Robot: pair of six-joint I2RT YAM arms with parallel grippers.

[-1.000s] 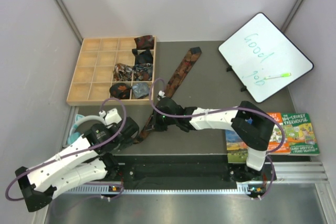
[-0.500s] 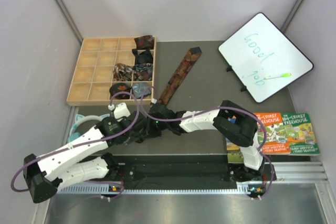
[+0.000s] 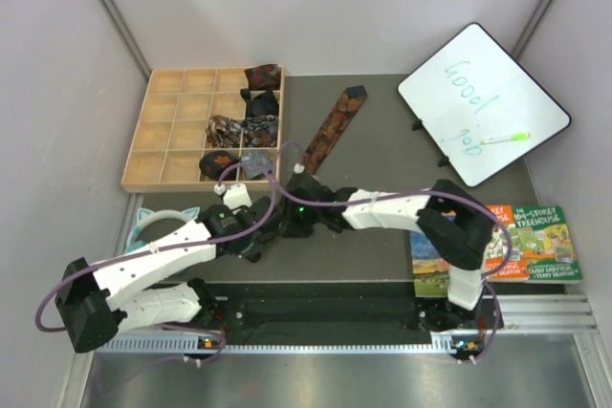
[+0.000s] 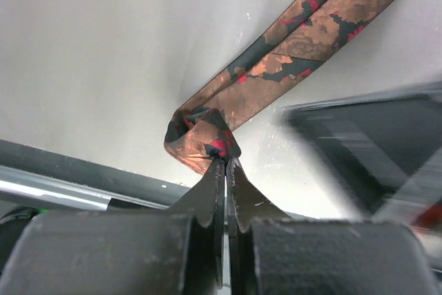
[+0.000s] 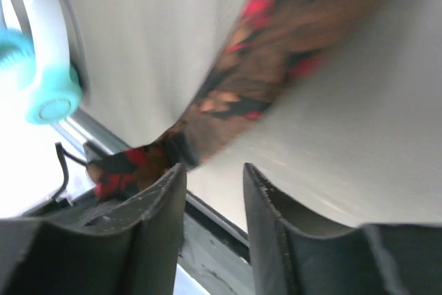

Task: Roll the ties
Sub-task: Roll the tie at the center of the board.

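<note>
While the left tool (image 4: pixel 226 161) looks shut at first glance, its two black fingers are really pinched on fabric: they clamp the folded narrow end of the long tie (image 4: pixel 295 45), with only a sliver of gap between the tips. The fold makes a small loop right at the fingertips, bunched and a bit crumpled. The right tool (image 5: pixel 213 172) is the opposite, fingers apart with a clear gap and nothing between them. The tie passes just past its tips, closest to the finger on the left of the wrist view, but that view is too blurry to tell whether they touch.

The tie itself is a flat woven strip, dark brown-black with rust-orange blotches and some red flecks, slightly shiny. From the pinched end it runs diagonally away across the smooth grey bench (image 3: pixel 382 140), getting wider toward the far pointed end. That end lies near the wooden tray (image 3: pixel 136 182), a grid of square compartments with rolled ties (image 3: pixel 263 76) sitting in the right-hand ones. Teal headphones (image 5: pixel 43 101) show at the left edge of the right wrist view.
</note>
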